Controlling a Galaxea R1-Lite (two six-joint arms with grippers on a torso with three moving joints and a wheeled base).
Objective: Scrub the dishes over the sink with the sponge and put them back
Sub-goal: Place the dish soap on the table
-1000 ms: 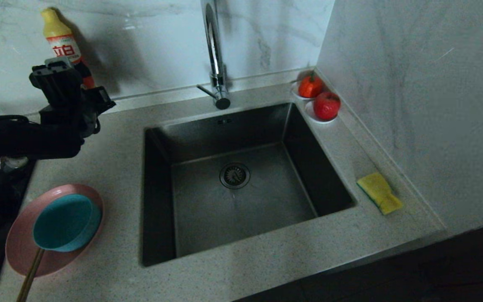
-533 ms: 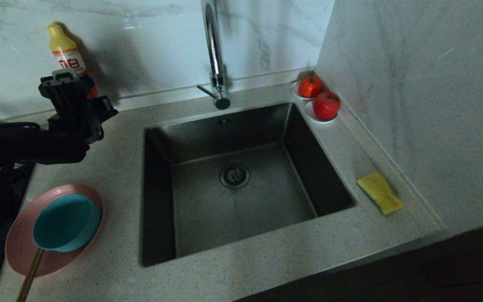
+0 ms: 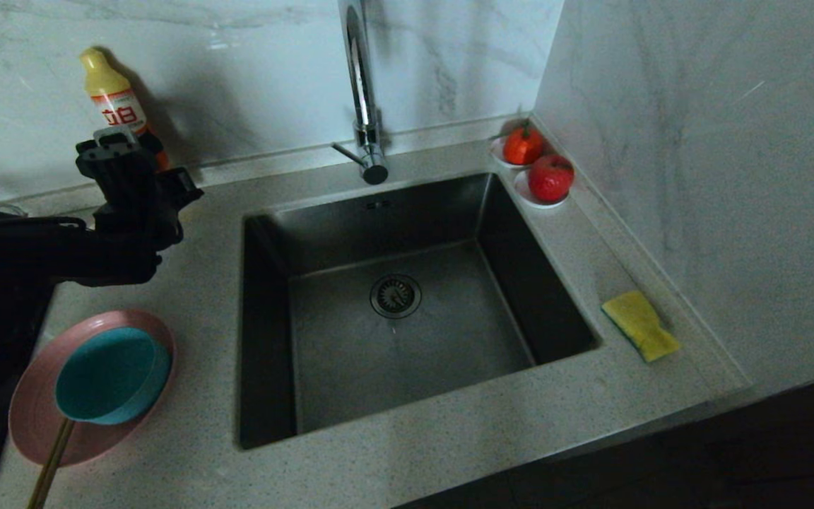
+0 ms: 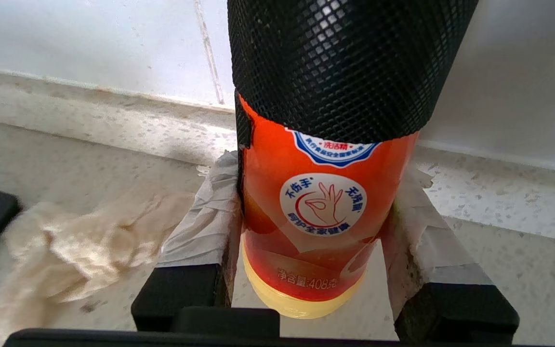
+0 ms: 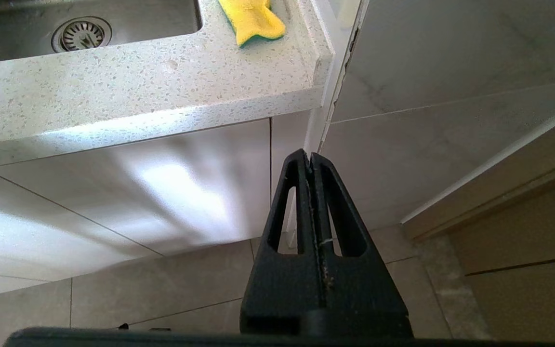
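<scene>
Our left gripper (image 4: 313, 270) has its padded fingers (image 4: 210, 226) closed on the lower body of an orange detergent bottle (image 4: 313, 212), whose base hangs just above the counter (image 4: 89, 140), by the back wall at about ten o'clock from the sink (image 3: 393, 396). A beige cloth (image 4: 80, 246) lies on the counter just beside the bottle. Our right gripper (image 5: 312, 164) is parked in front of the counter edge, fingers pressed together, holding nothing. The sponge (image 3: 639, 325) lies on the counter at three o'clock of the sink, well apart from both grippers. The teal bowl (image 3: 111, 375) sits in the pink plate (image 3: 32, 417) at about eight o'clock, with a wooden stick (image 3: 50, 463) leaning out of it. We judge the main risks to be these: the bottle could tip if released on the cloth, and an arm reaching for the plate could knock the stick.
</scene>
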